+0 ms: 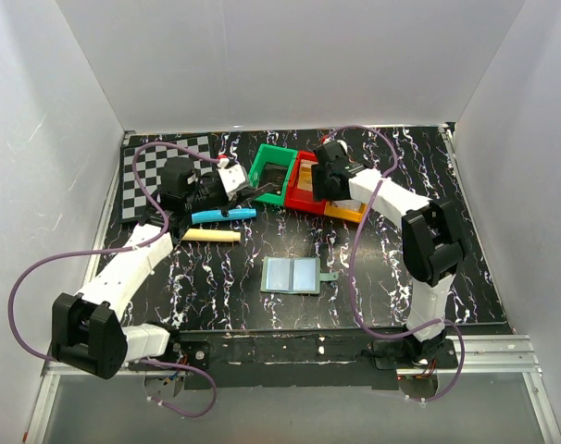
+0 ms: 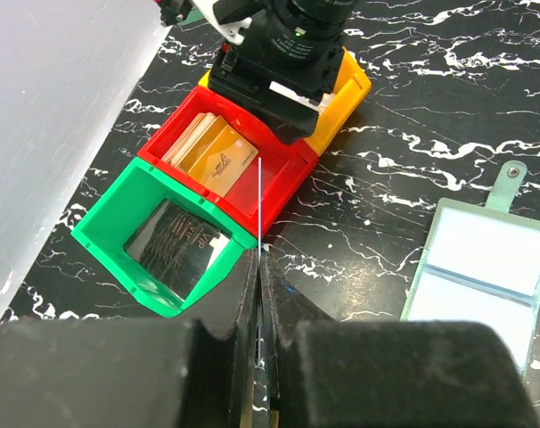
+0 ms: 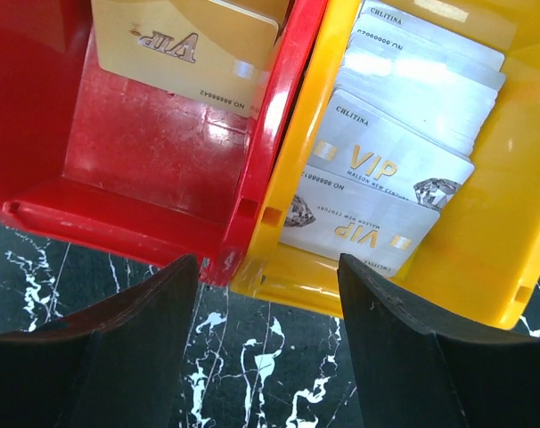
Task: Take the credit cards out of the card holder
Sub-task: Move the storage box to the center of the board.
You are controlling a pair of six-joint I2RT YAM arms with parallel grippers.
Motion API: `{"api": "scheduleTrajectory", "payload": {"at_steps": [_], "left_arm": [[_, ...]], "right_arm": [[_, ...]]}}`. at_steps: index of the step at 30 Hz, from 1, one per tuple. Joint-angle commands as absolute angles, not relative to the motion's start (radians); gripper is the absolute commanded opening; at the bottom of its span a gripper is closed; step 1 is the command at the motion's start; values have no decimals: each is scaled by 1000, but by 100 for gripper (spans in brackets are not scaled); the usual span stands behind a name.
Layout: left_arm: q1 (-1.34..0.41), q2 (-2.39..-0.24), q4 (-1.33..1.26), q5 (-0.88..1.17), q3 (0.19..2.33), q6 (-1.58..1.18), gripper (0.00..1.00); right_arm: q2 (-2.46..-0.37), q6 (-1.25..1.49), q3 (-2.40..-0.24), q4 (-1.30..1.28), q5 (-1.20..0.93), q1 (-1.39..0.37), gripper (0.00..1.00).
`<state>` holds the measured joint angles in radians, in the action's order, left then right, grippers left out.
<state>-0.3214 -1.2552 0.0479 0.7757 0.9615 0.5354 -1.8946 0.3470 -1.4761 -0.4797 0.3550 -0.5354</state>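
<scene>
- Top view: white walls box in a black, white-veined tabletop. A checkerboard mat lies at back left. The card holder lies open mid-table between the arms, pale panels up, well apart from the green bin, red bin and yellow bin.
- Left wrist: the left gripper is pinched on a thin card seen edge-on, near where the green and red bins meet. A dark card lies in the green bin.
- Right wrist: the right gripper is spread wide, straddling the red/yellow wall. There is a gold VIP card in the red bin and silver VIP cards in the yellow one.
</scene>
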Motion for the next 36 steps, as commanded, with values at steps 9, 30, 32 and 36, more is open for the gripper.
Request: {"api": "scheduleTrajectory", "payload": {"at_steps": [9, 30, 32, 36], "left_arm": [[-328, -1209, 23, 811, 939, 518, 0], [-337, -1255, 26, 847, 951, 525, 0], [-344, -1270, 40, 848, 959, 538, 0], [-362, -1315, 64, 851, 991, 554, 0]], "right_arm": [[-1956, 316, -1555, -492, 282, -503, 56], [-1915, 198, -1474, -509, 259, -443, 22], [-1895, 180, -1450, -496, 252, -442, 16], [-1868, 149, -1407, -488, 244, -443, 5]]}}
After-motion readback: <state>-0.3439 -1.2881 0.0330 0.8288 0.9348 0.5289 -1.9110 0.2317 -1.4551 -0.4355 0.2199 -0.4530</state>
